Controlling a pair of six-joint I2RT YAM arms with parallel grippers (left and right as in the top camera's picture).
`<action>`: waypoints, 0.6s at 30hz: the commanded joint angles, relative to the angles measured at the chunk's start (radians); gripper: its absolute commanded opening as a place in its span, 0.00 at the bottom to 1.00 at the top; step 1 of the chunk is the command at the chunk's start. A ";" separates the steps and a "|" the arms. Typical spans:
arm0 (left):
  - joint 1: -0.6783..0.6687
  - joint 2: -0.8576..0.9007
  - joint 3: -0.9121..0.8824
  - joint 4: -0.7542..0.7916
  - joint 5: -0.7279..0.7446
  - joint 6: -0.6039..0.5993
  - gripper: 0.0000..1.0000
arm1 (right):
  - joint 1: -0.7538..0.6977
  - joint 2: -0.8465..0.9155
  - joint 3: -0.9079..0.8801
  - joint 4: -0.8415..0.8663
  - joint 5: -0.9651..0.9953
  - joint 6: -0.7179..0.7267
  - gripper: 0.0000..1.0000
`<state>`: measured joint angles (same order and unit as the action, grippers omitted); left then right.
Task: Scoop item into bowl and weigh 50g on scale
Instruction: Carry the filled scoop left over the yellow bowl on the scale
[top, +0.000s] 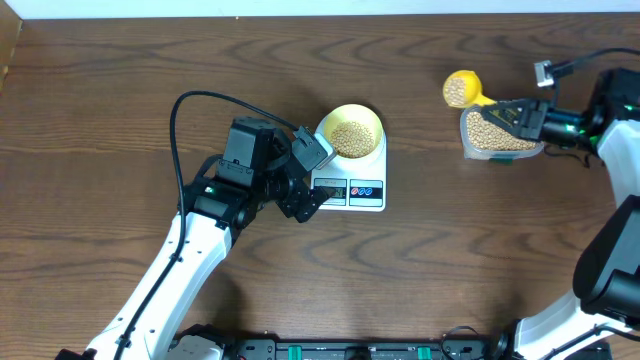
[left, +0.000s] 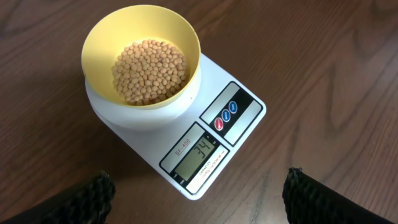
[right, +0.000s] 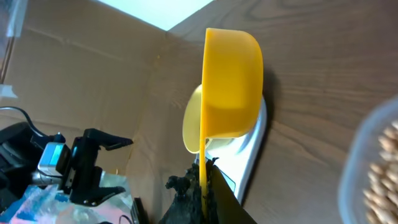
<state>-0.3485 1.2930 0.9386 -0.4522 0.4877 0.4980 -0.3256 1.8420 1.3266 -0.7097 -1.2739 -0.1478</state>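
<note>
Just ahead of the wide-open, empty left hand (top: 310, 178), the bowl (left: 102, 37) sits on the scale (left: 211, 74).

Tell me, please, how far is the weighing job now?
Done: the bowl sits on the scale with beans in it, and the display reads 34. In hand: the right gripper holds a scoop full of beans near the tub. To do: bring that scoop over and add beans until the display shows 50.
</note>
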 joint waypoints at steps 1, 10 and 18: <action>0.005 -0.004 -0.002 -0.003 -0.006 0.002 0.88 | 0.040 0.010 0.010 0.043 -0.049 0.080 0.01; 0.005 -0.004 -0.002 -0.003 -0.006 0.002 0.89 | 0.142 0.010 0.010 0.150 -0.033 0.128 0.01; 0.005 -0.004 -0.002 -0.003 -0.006 0.002 0.89 | 0.214 0.010 0.010 0.187 -0.008 0.155 0.01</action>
<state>-0.3485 1.2930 0.9386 -0.4522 0.4873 0.4980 -0.1337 1.8423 1.3266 -0.5301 -1.2644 -0.0078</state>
